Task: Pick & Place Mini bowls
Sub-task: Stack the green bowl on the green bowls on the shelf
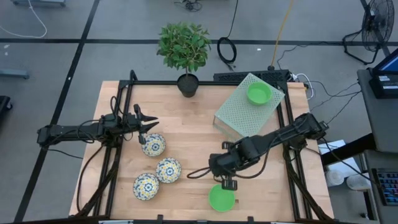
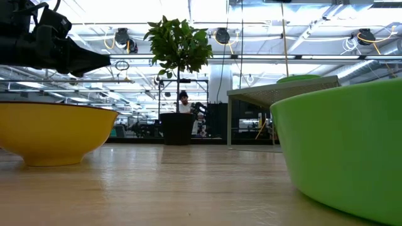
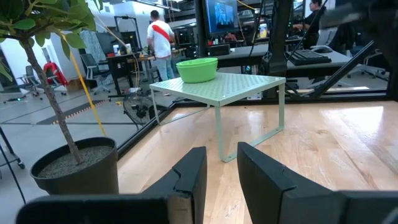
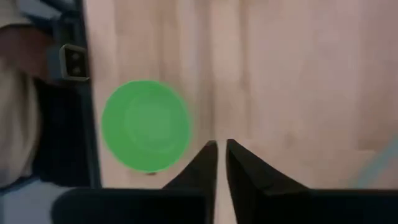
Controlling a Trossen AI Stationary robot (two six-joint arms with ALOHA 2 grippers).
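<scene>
Empty right gripper (image 1: pixel 227 184), fingers nearly pinched together, hovering well above the table, short of the green plastic bowl (image 1: pixel 222 198) at the table's near edge
It looks light, stiff, slippery; I'd pinch its thin rim

Landmark: raised green rack (image 1: pixel 247 104) at the far right of the surface (image 1: pixel 193 134). Open wood left of the rack, bounded only by the black plant pot (image 1: pixel 188 85) at the far edge. Broad bare stretch in front of the rack, crossed by the right arm (image 1: pixel 273 138). Under the rack, open space between thin legs, seen in the left wrist view. On top, one green bowl (image 1: pixel 259 94) near the far corner, rest of the top free. Far left of the rack, three patterned bowls (image 1: pixel 153 145) clustered, narrow gaps between. Another green bowl (image 1: pixel 221 198) near the front edge, just by the right end effector (image 1: pixel 227 184).
</scene>
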